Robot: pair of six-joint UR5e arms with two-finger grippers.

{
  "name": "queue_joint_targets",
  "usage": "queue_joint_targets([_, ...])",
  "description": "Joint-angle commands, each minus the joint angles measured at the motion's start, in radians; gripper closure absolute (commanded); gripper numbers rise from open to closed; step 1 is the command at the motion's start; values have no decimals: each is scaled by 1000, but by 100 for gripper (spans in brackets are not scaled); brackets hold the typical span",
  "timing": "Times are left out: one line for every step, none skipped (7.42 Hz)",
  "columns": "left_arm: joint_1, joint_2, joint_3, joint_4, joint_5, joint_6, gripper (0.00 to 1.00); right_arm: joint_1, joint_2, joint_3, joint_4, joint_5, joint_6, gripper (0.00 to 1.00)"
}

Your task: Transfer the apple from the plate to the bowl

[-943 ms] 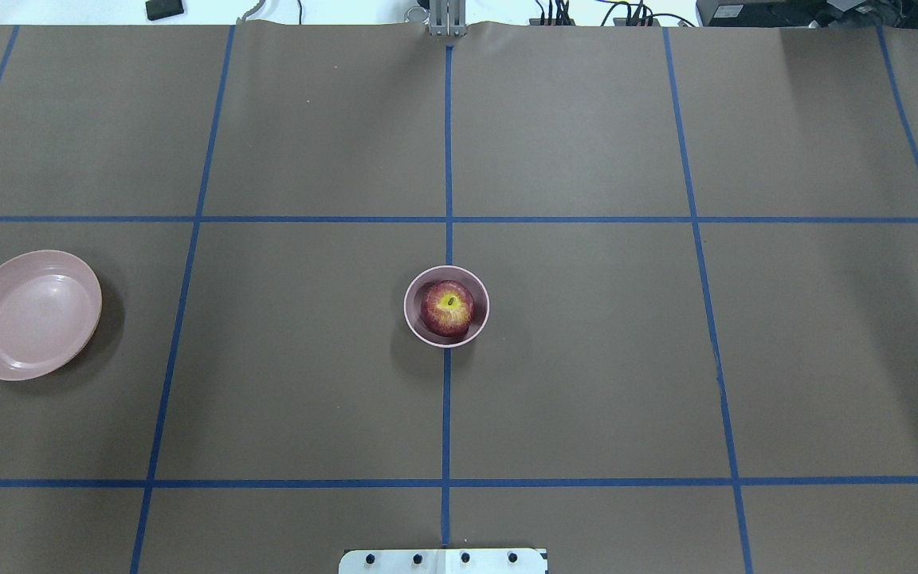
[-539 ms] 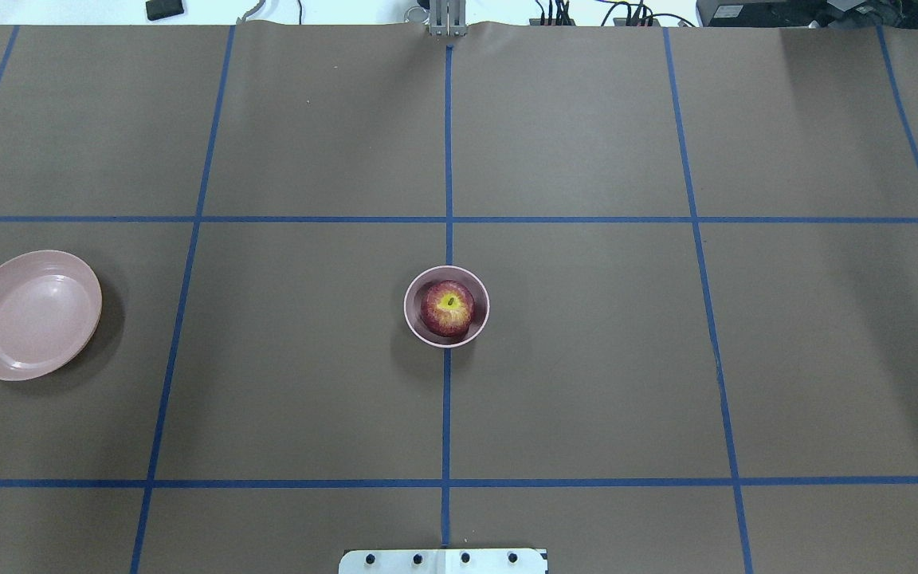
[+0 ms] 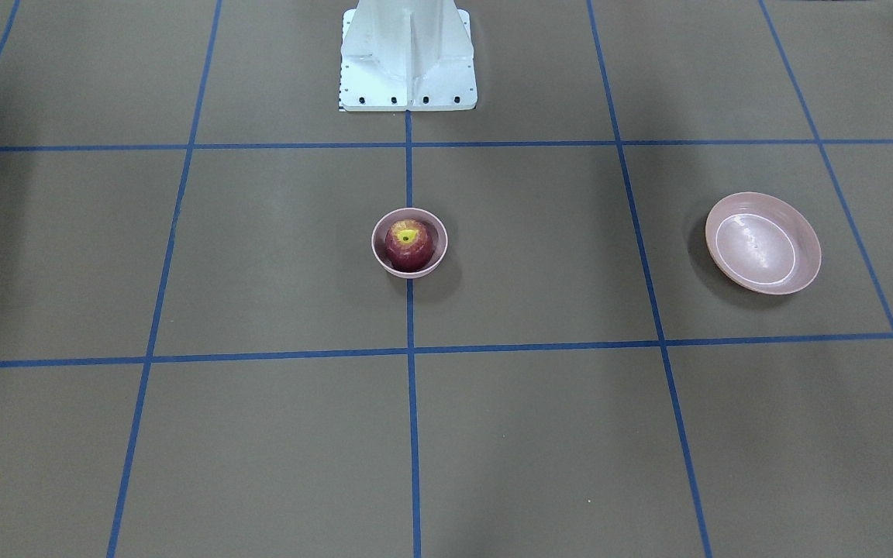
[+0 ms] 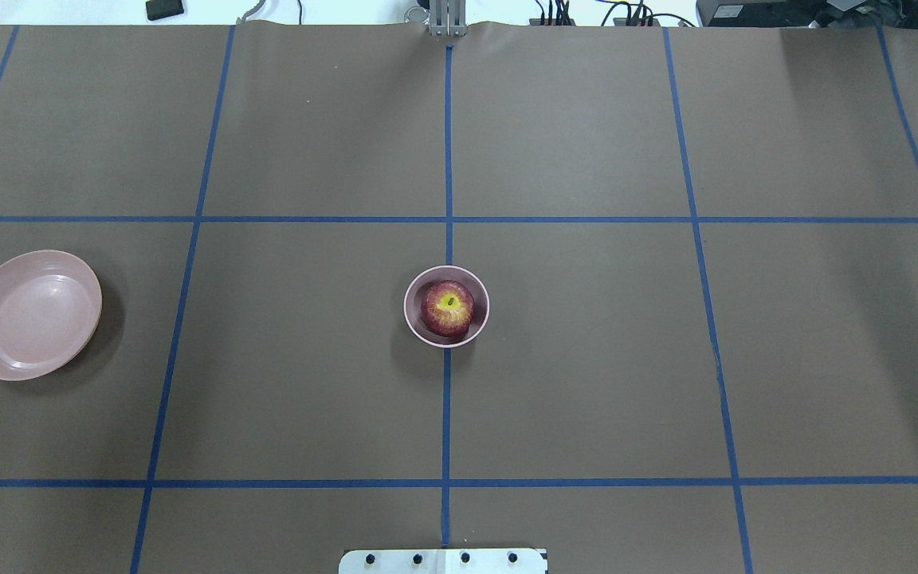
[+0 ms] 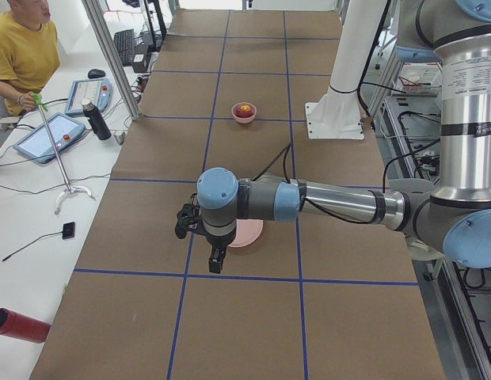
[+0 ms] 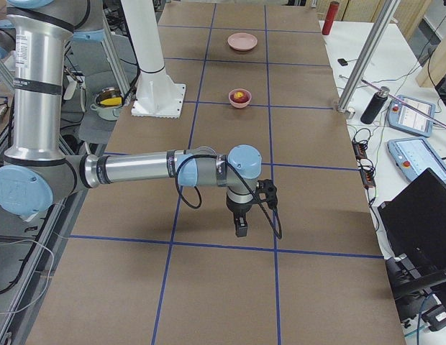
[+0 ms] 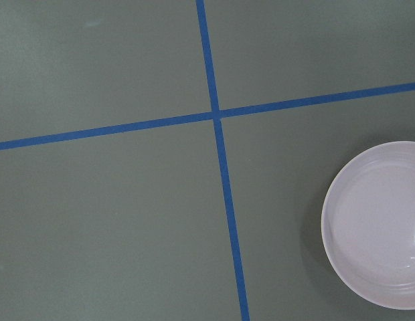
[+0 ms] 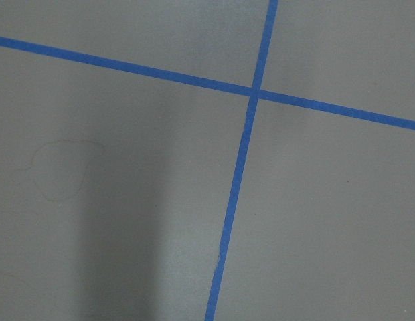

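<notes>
Silver arms [image 5: 340,202]; pale-blue joint caps [image 5: 218,188]

Shows a brown paper-covered table [image 4: 586,359], crossed by blue tape lines [image 4: 448,159]; carries the bowl [image 4: 419,325] on the centre line; bears the plate [image 4: 29,315] well apart, toward the robot's left; holds a white mounting base [image 3: 408,54] at the robot's edge.

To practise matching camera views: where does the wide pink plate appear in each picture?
Front-facing: the plate, right of centre.
Overhead: far left.
Exterior left: centre, partly behind the near arm, plate at.
Exterior right: top, middle.
Left wrist: lower right edge.
Right wrist: not in it.
Landmark: the bowl holding the apple, in all four exterior views.
</notes>
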Motion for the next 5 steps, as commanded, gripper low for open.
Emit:
queue_joint_targets([0, 1, 1, 1, 1, 0, 2, 1, 0, -1, 0, 0, 0, 0])
queue_joint_targets([0, 14, -3, -1, 1, 0, 2, 1, 0, -1, 0, 0, 3, 0])
queue_joint_targets([0, 17, -5, -1, 1, 0, 2, 1, 0, -1, 0, 0, 5, 0])
queue_joint_targets([0, 19, -3, -1, 1, 0, 2, 1, 0, -1, 0, 0, 5, 0])
queue_joint_targets([0, 22, -3, -1, 1, 0, 2, 1, 0, -1, 0, 0, 5, 0])
